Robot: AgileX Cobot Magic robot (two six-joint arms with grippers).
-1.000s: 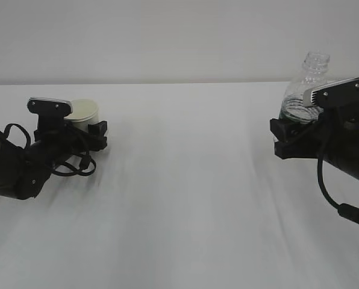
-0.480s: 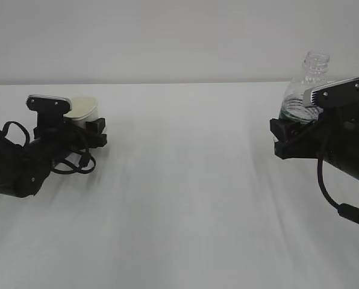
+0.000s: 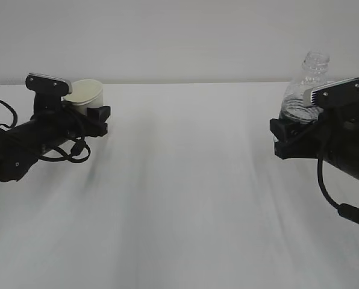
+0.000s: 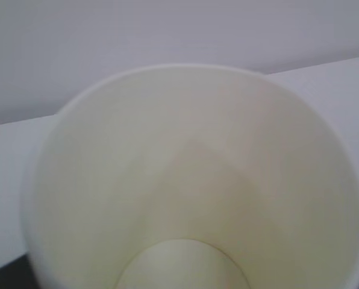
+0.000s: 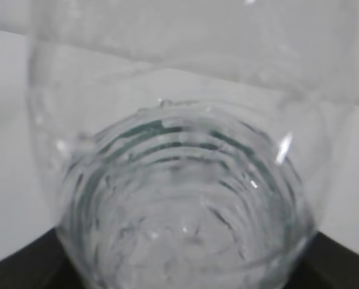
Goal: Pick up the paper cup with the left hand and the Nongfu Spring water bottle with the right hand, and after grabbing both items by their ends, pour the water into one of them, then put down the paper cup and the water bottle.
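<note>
Paper cup (image 3: 86, 94): white, cream inside, sitting tilted in the left hand (image 3: 94, 117) near the left edge of the white worktop (image 3: 185, 192), toward the far side. The pincer's black fingers are closing around the cup's lower part and gripping it. The left wrist view is looking straight into the cup (image 4: 191, 192); nothing is showing inside.

Water bottle (image 3: 305, 90): clear, ribbed, uncapped, leaning slightly near the right edge. The right hand (image 3: 288, 139) is clasping its lower body, jaws set around it. The right wrist view is showing the ribbed wall (image 5: 179, 186) close up.
</note>
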